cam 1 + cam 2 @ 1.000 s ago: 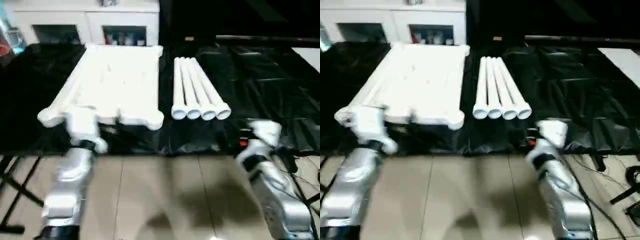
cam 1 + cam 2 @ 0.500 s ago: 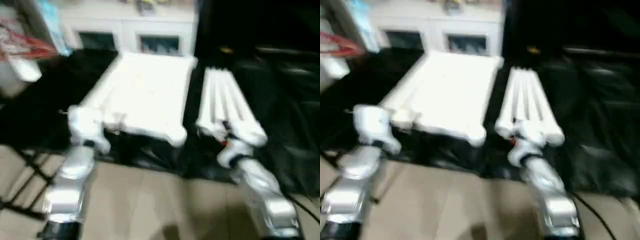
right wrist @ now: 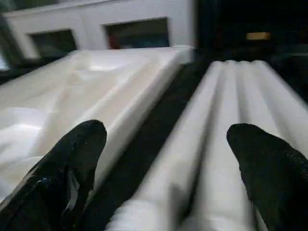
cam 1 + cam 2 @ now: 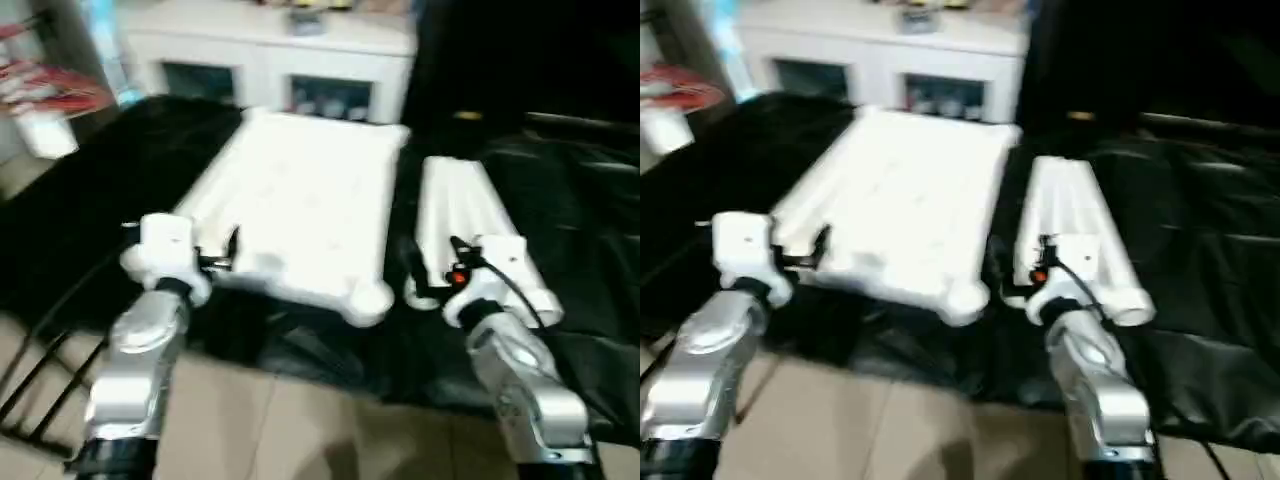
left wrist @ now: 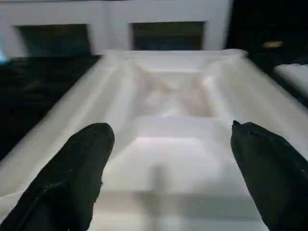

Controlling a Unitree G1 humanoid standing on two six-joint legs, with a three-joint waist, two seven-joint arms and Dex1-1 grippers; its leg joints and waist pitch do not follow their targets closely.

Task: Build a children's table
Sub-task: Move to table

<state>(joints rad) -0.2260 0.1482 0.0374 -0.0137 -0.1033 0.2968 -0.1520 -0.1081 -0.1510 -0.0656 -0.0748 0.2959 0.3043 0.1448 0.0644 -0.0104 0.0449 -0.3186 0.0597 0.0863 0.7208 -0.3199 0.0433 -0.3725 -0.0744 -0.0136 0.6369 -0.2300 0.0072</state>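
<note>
White table top [image 4: 300, 190] and legs [image 4: 465, 215] on black sheeting [image 4: 590, 250].

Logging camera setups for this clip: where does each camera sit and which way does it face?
Head stereo pair: looks forward and down over both silver forearms at the white plastic rectangular table top and four white round legs on black sheeting.
Left wrist: looks along the open left gripper at the top.
Right wrist: looks along the open right gripper at the legs.
Both wrist views share the top and the white cabinet.
</note>
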